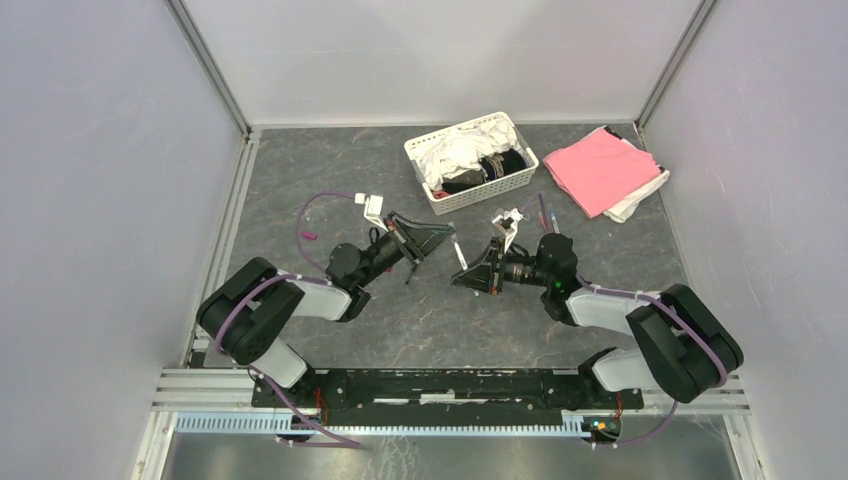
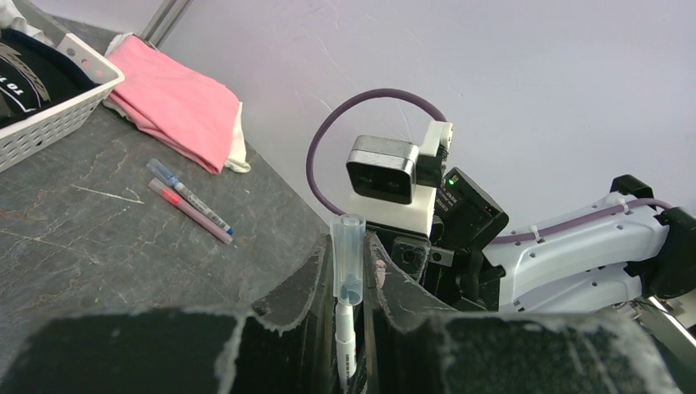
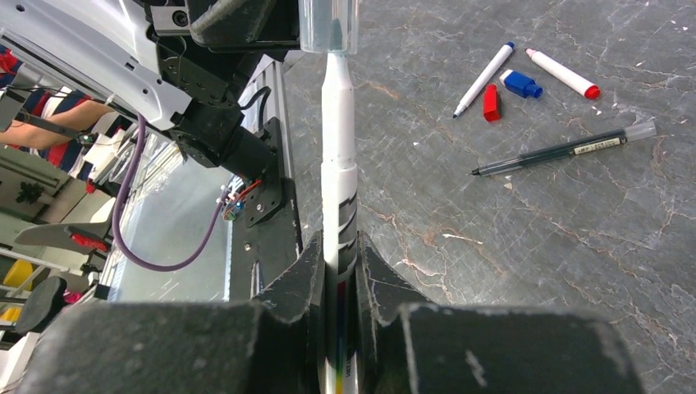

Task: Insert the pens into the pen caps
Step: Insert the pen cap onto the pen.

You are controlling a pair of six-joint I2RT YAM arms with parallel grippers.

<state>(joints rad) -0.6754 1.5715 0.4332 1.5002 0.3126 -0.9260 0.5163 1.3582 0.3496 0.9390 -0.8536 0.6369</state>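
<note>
- R end effector (image 3: 339, 250): clamped on white pen (image 3: 337, 139), held off the bench (image 3: 533, 263).
- L end effector (image 2: 349, 246): pinches clear cap (image 2: 348, 256); pen tip sits inside it.
- On bench: dark pen (image 3: 566, 148), then red cap (image 3: 491, 103), blue cap (image 3: 521, 84), blue-tip pen (image 3: 484, 80), red-end pen (image 3: 562, 74).
- Far back: basket (image 1: 470, 190) w/ clothes, pink cloth (image 1: 600, 170).

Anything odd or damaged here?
Pads on left and right jaws look ragged, edges chipped white in both wrist views. A basket of clothes and a pink cloth sit at the far side of the table, unrelated to the task. Nothing spilled.
</note>
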